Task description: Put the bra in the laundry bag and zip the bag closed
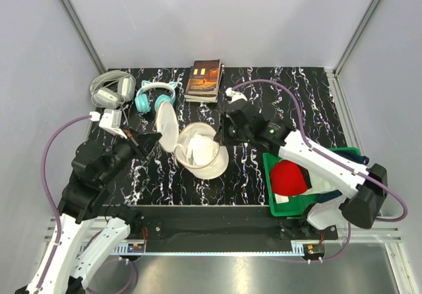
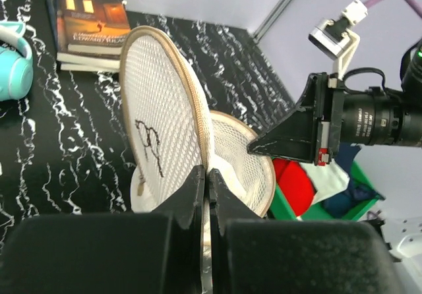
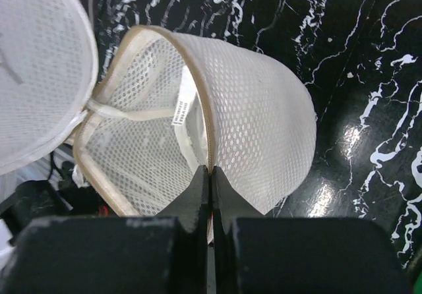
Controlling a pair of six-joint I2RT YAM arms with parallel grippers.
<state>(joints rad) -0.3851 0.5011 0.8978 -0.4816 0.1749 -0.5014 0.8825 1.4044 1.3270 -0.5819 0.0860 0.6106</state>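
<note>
A black bench (image 1: 297,96) with white marble veining fills the middle of the top view. At its far edge, near the centre, a stack of books (image 1: 205,79) lies flat, a dark cover with lit orange windows on top. Left of it lie teal headphones (image 1: 155,96) with cat ears, and further left, in the upper left corner, white-grey headphones (image 1: 112,88). At the lower right sits a green bin (image 1: 269,175) holding a red cloth (image 1: 289,178) and a dark blue cloth (image 2: 353,200).
</note>
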